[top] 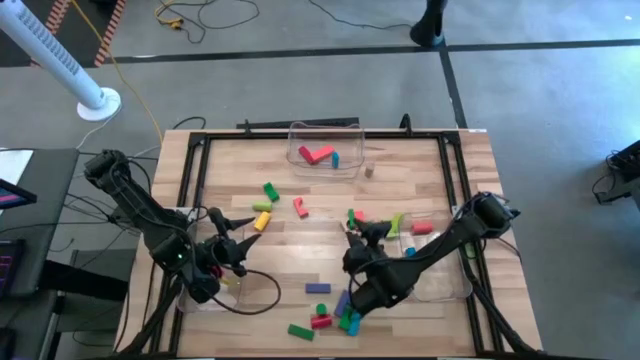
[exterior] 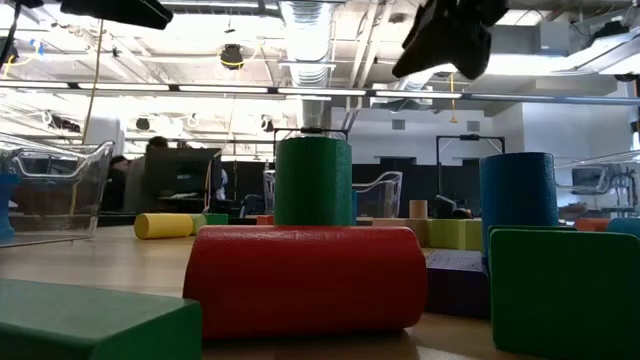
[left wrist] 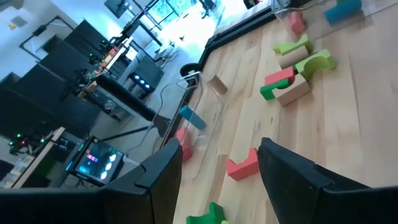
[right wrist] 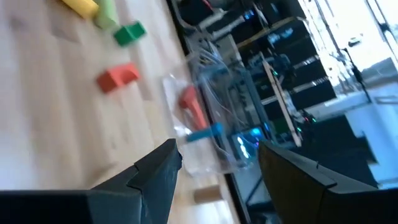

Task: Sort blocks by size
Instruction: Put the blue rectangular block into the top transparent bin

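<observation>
Wooden table point(top: 250, 195): blocks point(top: 300, 206) scattered, clear bin point(top: 324, 148) apparently holding three; both hands spread, empty.

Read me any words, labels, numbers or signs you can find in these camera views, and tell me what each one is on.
No text can be read in any view.
Blocks: plain, no letters or numbers.
Clear bin: no label visible.
Lit screen beside the table, left wrist view: glowing content too blurred to read.
Lit equipment beyond the table, right wrist view: too blurred to read.
Left gripper and right gripper: no markings visible.
</observation>
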Motion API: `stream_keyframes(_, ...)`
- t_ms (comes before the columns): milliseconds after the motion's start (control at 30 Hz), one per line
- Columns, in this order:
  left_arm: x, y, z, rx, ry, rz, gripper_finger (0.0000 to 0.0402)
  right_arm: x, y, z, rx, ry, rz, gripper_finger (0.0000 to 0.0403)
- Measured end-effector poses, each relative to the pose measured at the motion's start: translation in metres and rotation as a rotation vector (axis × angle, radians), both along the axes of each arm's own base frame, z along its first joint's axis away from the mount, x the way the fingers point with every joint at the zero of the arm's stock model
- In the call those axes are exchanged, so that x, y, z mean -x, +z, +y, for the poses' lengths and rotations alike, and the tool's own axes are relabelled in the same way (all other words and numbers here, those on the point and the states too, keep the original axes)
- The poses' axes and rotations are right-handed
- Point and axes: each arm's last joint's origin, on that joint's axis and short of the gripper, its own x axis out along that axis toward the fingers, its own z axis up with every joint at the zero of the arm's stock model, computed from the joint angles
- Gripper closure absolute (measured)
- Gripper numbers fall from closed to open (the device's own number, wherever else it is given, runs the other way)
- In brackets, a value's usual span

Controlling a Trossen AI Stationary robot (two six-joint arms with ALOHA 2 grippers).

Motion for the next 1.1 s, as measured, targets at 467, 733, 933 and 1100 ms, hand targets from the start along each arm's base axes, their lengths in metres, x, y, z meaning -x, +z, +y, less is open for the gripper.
stream_keyframes(467,-0.011,0.003,0.001,-0.008,-0.065,0.075,0.02,0.002,-0.019,-0.057,0.067,-0.175,0.129,0.0149)
stream_keyframes(733,-0.018,0.002,0.007,0.032,-0.086,0.123,0.02,-0.04,-0.043,-0.064,-0.233,-0.036,0.189,0.0149)
stream_keyframes(933,-0.019,0.001,0.008,0.031,-0.105,0.145,0.02,-0.07,-0.048,-0.05,-0.531,0.383,0.156,0.0149)
stream_keyframes(1100,-0.019,0.001,0.007,0.021,-0.123,0.164,0.02,-0.076,-0.045,-0.058,-0.496,0.435,0.16,0.0149)
